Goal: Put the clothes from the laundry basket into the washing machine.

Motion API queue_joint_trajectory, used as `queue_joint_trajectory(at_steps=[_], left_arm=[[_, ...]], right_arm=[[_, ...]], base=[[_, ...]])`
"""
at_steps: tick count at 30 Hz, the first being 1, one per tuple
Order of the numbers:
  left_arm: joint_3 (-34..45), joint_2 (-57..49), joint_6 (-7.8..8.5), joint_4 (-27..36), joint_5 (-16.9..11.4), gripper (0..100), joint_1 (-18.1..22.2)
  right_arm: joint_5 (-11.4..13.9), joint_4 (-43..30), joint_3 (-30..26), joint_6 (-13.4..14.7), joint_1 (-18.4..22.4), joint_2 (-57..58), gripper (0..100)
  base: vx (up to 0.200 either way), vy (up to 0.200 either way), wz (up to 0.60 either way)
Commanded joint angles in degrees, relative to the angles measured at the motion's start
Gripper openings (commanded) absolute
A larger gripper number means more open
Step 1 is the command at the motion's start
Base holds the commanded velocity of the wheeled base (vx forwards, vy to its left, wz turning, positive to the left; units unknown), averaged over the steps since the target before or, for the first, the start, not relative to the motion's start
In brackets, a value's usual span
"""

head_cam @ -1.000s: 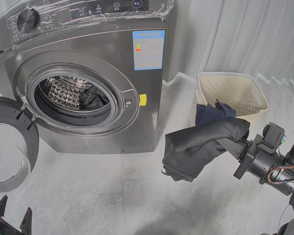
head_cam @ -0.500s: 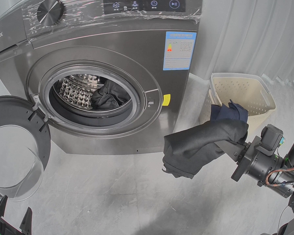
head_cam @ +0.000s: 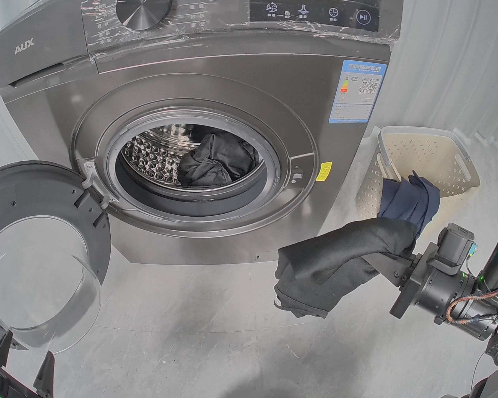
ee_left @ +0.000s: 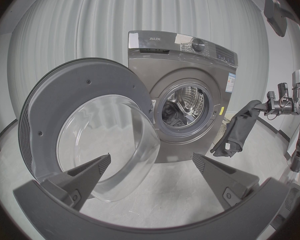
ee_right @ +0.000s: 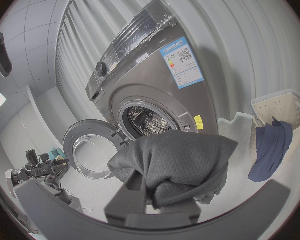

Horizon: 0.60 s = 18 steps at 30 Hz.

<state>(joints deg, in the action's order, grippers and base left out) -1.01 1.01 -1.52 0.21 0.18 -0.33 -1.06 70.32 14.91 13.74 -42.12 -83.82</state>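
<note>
right gripper (head_cam: 386, 263) is clamped down on a dark grey garment (head_cam: 326, 261) and holds it up off the floor (head_cam: 166, 316). the cloth bunches over the fingers and the rest droops down in a long fold. it hangs free in front of the lower right corner of the washing machine (head_cam: 216, 73), and doesn't reach the floor as far as i can see.

the machine's door (head_cam: 44, 194) is swung wide open on the left side, glass bowl facing out. inside the drum (head_cam: 149, 153) there's a black garment (head_cam: 216, 158) lying crumpled toward the right of the opening.

the laundry basket (head_cam: 420, 130) sits on the floor just beside the machine's right side. it's cream plastic with little cross-shaped holes. a navy garment (head_cam: 412, 200) is draped over its near rim, part inside and part hanging down the outside. from the head view the held grey cloth sits right in front of the navy one, and i honestly can't tell if they touch.

left gripper (ee_left: 150, 170) is down low near the open door, fingers spread wide apart with nothing between them.

a pale curtain (head_cam: 454, 56) runs behind the machine and basket.
</note>
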Motion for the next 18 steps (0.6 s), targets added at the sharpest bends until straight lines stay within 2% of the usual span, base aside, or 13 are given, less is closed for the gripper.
queue_joint_trajectory(at_steps=[1, 8, 14, 16, 18], left_arm=[[0.8, -0.8, -0.15, 0.0, 0.1, 100, 0.0], [0.8, -0.8, -0.50, 0.0, 0.2, 100, 0.0], [0.8, -0.8, -0.32, 0.0, 0.2, 100, 0.0], [0.8, -0.8, -0.32, 0.0, 0.2, 100, 0.0], [0.8, -0.8, -0.32, 0.0, 0.2, 100, 0.0]], right_arm=[[0.0, 0.0, -0.8, 0.3, 0.0, -0.1, 0], [0.3, -0.1, -1.5, 0.7, -0.8, -1.2, 0], [0.4, -0.4, -1.9, 4.4, -0.9, -0.6, 0], [1.2, -0.4, -2.7, 4.7, -0.5, -0.4, 0], [3.2, -0.1, -3.4, 4.5, 0.4, -0.4, 0]], base=[[0.000, 0.000, 0.00], [0.000, 0.000, 0.00], [0.000, 0.000, 0.00], [0.000, 0.000, 0.00], [0.000, 0.000, 0.00]])
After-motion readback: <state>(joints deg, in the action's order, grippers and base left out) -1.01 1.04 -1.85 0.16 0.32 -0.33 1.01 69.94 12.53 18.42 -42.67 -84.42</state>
